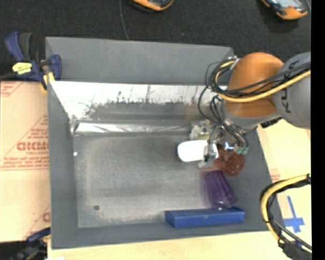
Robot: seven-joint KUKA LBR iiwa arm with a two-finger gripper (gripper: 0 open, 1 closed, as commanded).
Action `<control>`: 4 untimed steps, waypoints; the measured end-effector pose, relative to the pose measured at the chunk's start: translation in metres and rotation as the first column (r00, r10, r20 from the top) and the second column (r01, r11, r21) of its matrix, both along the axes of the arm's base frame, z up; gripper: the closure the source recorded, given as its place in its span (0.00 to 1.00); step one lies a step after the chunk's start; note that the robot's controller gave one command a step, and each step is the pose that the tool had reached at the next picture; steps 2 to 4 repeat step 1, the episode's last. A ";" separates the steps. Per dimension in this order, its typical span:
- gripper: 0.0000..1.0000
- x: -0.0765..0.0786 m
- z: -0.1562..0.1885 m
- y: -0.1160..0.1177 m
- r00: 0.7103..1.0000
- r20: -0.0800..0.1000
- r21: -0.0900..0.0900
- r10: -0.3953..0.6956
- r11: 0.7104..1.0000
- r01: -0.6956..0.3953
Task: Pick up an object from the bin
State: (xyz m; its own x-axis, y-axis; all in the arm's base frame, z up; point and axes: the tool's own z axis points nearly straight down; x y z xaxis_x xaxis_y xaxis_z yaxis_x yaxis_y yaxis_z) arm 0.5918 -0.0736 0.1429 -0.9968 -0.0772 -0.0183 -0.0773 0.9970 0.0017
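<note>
My gripper is low in the right part of the bin, its metal fingers pointing down beside a white rounded object that lies just to its left, touching or nearly so. A dark red translucent object sits directly to the right of the fingers. Just below them lies a purple translucent cylinder, its length running toward the bin's front. Nothing shows clearly between the fingers.
A blue flat bar lies along the front wall at the right. The arm with its orange cover and cables hangs over the bin's right rim. The left and middle floor holds no loose things.
</note>
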 end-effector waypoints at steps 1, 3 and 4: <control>1.00 0.001 0.055 -0.001 1.000 0.003 -0.001 -0.003 1.000 0.003; 1.00 0.001 0.055 -0.001 1.000 0.003 -0.001 -0.003 1.000 0.003; 1.00 0.001 0.055 -0.001 1.000 0.003 -0.001 -0.003 1.000 0.003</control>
